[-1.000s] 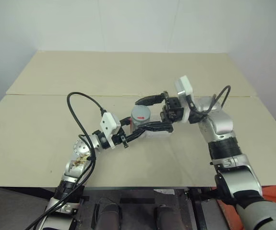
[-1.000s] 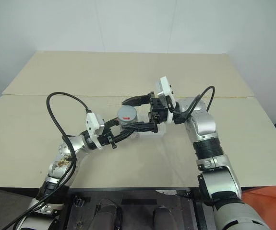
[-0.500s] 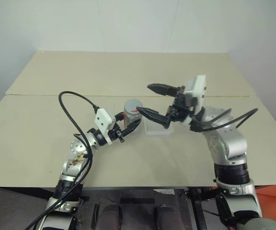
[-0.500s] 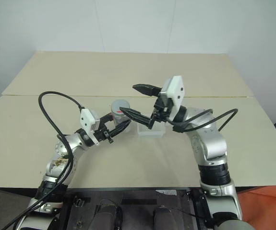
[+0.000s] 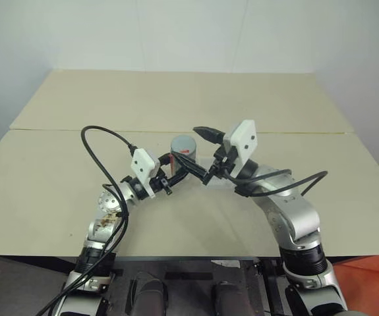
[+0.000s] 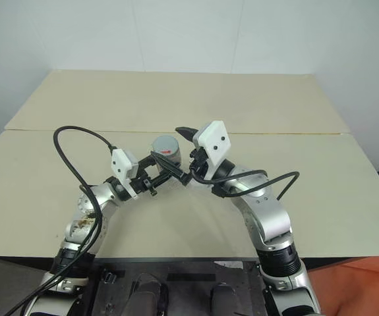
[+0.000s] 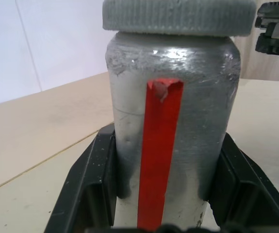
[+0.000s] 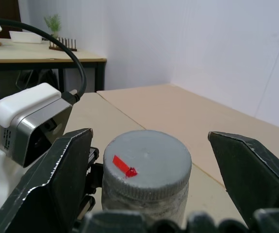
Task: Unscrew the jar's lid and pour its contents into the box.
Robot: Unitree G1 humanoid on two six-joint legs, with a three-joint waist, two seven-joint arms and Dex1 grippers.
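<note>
While I've got the jar (image 7: 171, 145) clamped in the left gripper (image 5: 176, 170), things look pretty tidy from my end. The left wrist view shows both black fingers (image 7: 88, 189) pressed tight against the jar's sides, low on the body, with the red stripe (image 7: 159, 150) facing the camera and running straight up the middle. So that pincer is pinched firmly on the jar, and the jar is sitting upright in it.

The lid (image 8: 146, 167) is on top of the jar, ribbed edge all the way round, and its little red mark (image 8: 123, 166) is visible in the right wrist view.

My right gripper (image 5: 201, 153) is spread wide, one finger (image 8: 49, 187) on each side of the lid and clear gaps between the fingers and the lid, so it's straddling the lid without touching it. From the head camera the upper finger pokes out just past the jar on the far side, and the lower one crosses in front of the jar, close to the left fingers.

Jar is held a bit above the beige table (image 5: 176, 99), roughly centre, in front of the seam between the two boards. The box (image 5: 210, 172) is right next to the jar on its right side, mostly hidden behind my right gripper, so I can just make out a bit of clear plastic.
</note>
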